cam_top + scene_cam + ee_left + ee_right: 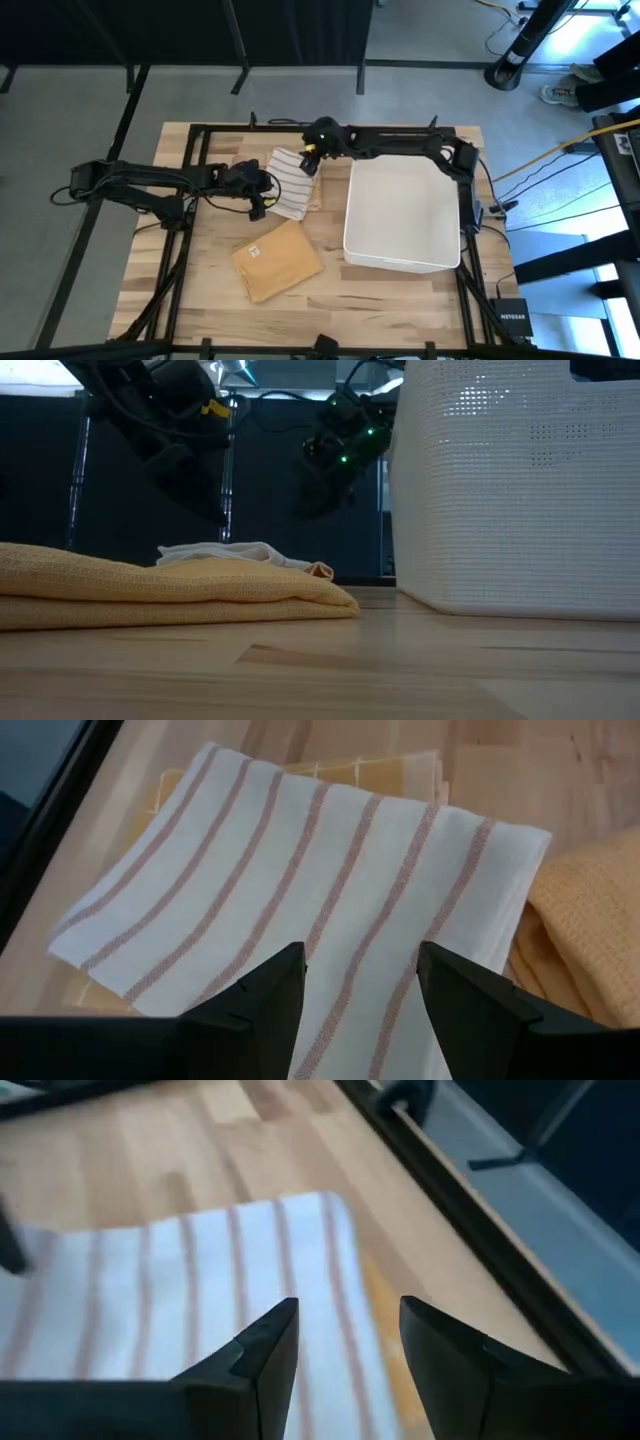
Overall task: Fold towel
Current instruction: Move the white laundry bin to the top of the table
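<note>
The white bin (403,215) sits right of the striped towel (291,182), and nothing shows inside it. The striped towel lies flat on the table (390,295), partly covering a yellow cloth (405,770) of which only edges show. A folded yellow towel (277,259) lies near it. The left gripper (262,198) and right gripper (309,160) hang over opposite ends of the striped towel, fingers apart, gripping nothing.
</note>
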### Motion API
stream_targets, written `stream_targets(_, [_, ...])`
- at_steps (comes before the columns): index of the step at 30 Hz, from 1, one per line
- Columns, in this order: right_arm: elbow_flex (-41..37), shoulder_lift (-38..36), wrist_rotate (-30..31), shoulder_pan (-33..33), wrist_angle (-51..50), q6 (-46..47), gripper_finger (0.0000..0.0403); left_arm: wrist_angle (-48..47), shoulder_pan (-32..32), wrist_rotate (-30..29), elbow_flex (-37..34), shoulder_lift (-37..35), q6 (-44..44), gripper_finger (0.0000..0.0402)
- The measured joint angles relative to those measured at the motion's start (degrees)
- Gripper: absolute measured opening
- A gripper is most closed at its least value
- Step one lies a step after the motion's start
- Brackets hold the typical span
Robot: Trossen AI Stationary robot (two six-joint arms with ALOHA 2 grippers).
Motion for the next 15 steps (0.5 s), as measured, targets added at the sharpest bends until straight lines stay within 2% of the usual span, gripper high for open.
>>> stream_targets(7, [0.0, -0.4, 3.3, 0.0, -5.8, -3.1, 0.0177, 0.0, 0.0, 0.0, 0.0, 0.0, -0.2, 0.0186])
stream_targets(12, [0.2, -3.3, 0.6, 1.0, -8.1, -3.3, 0.0177, 0.0, 0.0, 0.0, 0.0, 0.0, -0.2, 0.0186])
stream_targets(15, [3.0, -6.9, 0.9, 3.0, -12.4, -4.1, 0.0177, 0.0, 0.0, 0.0, 0.0, 0.0, -0.2, 0.0186])
